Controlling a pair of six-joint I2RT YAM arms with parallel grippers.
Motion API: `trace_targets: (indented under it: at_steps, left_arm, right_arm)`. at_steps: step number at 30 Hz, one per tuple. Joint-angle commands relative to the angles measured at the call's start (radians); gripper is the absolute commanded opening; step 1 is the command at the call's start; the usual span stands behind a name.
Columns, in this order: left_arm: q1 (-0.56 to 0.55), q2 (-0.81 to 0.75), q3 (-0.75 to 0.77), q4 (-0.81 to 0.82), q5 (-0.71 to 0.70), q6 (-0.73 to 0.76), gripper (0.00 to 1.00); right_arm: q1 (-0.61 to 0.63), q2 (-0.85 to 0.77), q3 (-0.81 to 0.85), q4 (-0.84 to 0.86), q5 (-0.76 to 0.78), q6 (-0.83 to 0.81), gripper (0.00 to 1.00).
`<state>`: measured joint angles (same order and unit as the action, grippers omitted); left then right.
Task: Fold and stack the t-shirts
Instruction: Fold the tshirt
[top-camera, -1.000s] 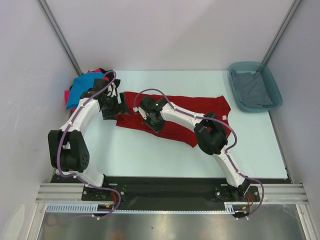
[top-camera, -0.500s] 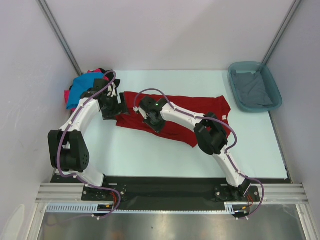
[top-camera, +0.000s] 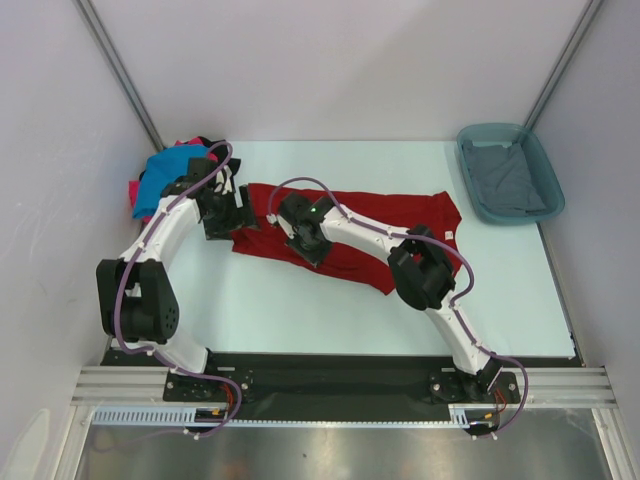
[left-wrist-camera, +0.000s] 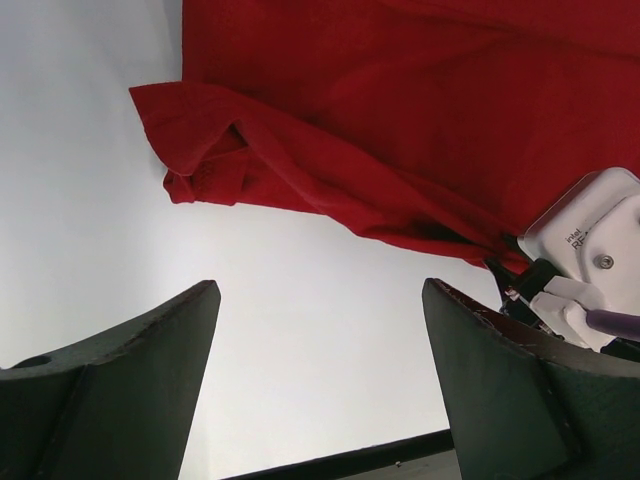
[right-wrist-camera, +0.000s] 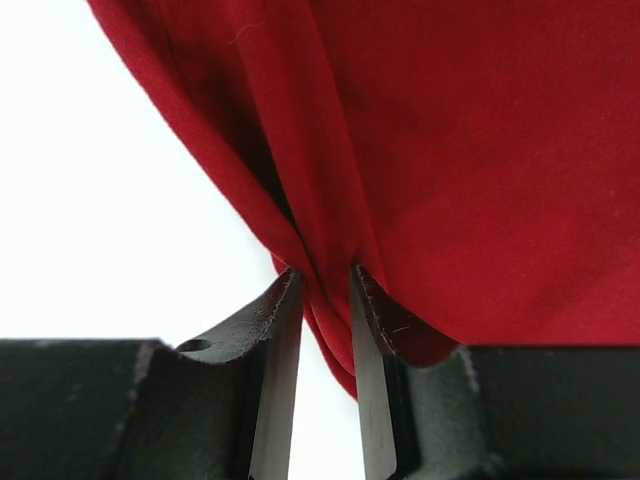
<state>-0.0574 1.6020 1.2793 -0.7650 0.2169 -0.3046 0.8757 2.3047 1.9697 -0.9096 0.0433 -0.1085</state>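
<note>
The dark red t-shirt (top-camera: 410, 208) lies spread across the middle of the tabletop (top-camera: 300, 312), its length running left to right, creased and bunched along its near edge.

The right end effector (top-camera: 303, 232) sits low over the shirt's left part. In the wrist view the right end effector (right-wrist-camera: 325, 282) has its jaws only narrowly apart, with a gathered fold of the red cloth (right-wrist-camera: 470, 150) caught between them.

The left end effector (top-camera: 228, 212) is at the shirt's left end, its jaws spread wide and holding nothing (left-wrist-camera: 320, 300). A rumpled sleeve (left-wrist-camera: 205, 150) lies just beyond its tips.

At the far left corner a bright blue t-shirt (top-camera: 155, 182) is heaped with a hot pink one (top-camera: 134, 192) and a black one (top-camera: 202, 143). At the far right, a grey t-shirt (top-camera: 510, 178) lies inside the teal tub (top-camera: 468, 165).
</note>
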Motion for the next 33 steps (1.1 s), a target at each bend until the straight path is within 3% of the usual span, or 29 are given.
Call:
trace_targets:
  at_steps: [1,14,17,19,22,33]
  left_arm:
    - [0.008,-0.001,0.017,0.007,0.018,0.021,0.89]
    - [0.008,0.001,0.020,0.009,0.019,0.021,0.89]
    - [0.008,0.001,0.017,0.009,0.021,0.021,0.89]
    - [0.008,0.001,0.017,0.009,0.019,0.021,0.89]
    - [0.008,0.001,0.012,0.010,0.021,0.021,0.89]
    - [0.008,0.006,0.009,0.012,0.025,0.019,0.89]
  right_arm:
    - [0.012,-0.051,0.034,-0.008,0.038,0.000,0.31]
    - [0.042,-0.057,0.035,-0.014,0.104,0.016,0.26]
    - [0.045,-0.054,0.037,-0.014,0.125,0.020,0.21]
    - [0.046,-0.054,0.035,-0.012,0.138,0.021,0.08]
    - [0.046,-0.057,0.038,-0.009,0.153,0.024,0.00]
    - [0.049,-0.099,0.049,0.011,0.254,0.016,0.00]
